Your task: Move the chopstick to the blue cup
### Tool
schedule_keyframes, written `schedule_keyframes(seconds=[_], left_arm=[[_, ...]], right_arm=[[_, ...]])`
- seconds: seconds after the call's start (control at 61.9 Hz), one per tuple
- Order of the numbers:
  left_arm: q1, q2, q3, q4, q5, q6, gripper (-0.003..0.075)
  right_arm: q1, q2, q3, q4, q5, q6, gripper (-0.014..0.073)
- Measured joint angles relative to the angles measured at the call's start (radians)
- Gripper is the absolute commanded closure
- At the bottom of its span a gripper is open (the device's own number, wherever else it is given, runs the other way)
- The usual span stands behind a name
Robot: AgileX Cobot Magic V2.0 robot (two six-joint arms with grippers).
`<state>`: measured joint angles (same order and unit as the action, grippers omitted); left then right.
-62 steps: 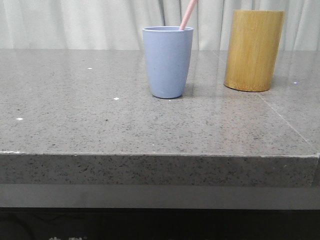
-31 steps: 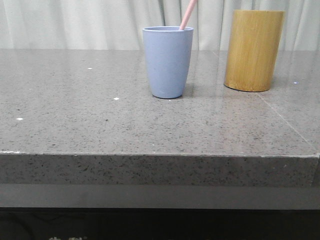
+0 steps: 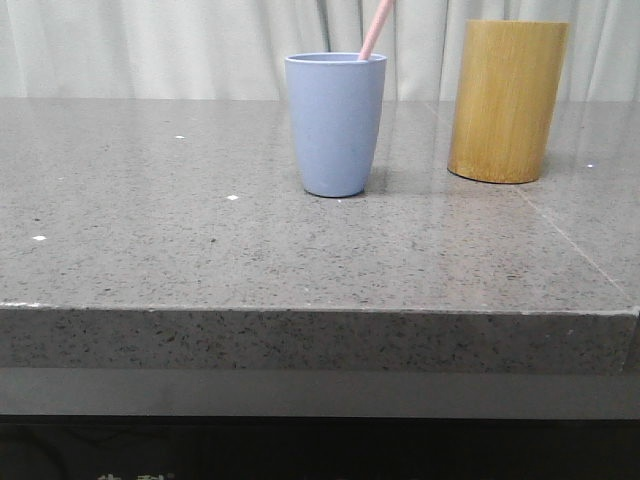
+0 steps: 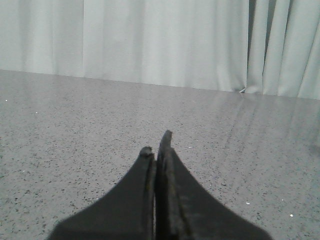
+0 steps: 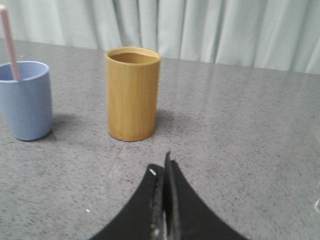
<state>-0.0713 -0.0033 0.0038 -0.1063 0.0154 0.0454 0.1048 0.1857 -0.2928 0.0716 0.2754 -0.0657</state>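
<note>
On my front feed, the matte pale blue-grey handleless cup (image 3: pixel 336 124) stands upright on the grey speckled stone desk (image 3: pixel 200 250), towards the far side and about the middle from left to right. A thin pale pink chopstick (image 3: pixel 376 28) stands inside it, leaning to the right against the rim, and its upper end runs out of the top of the view, so I cannot tell whether there is one stick or more. To the right of the cup, apart from it with bare desk between, stands the taller yellow-brown bamboo cylinder (image 3: pixel 507 100), upright and open at the top. Pale pleated curtains (image 3: pixel 150 48) hang behind the desk's far edge. Neither arm shows in the front feed. From my right wrist camera I see the right end effector (image 5: pixel 164 172), its two black fingers pressed together with nothing between them, held above bare desk on the near side of the bamboo cylinder and well apart from it; the blue cup with the pink stick shows farther off to the left. From my left wrist camera the left end effector (image 4: pixel 157 147) is likewise closed on nothing, with only desk surface and curtain ahead of it.
</note>
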Motion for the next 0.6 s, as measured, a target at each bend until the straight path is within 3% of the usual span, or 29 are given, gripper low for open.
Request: schedule_keyframes(seconds=[0.242,0.598], left_arm=[[0.000,0.000,0.000,0.000,0.000,0.000,0.0739],[0.000,0.000,0.000,0.000,0.000,0.000,0.0739]], right_arm=[[-0.054,-0.190,0.257,0.000,-0.110,-0.002,0.0660],[-0.075,-0.194,0.319,0.020,-0.185,-0.002,0.0660]])
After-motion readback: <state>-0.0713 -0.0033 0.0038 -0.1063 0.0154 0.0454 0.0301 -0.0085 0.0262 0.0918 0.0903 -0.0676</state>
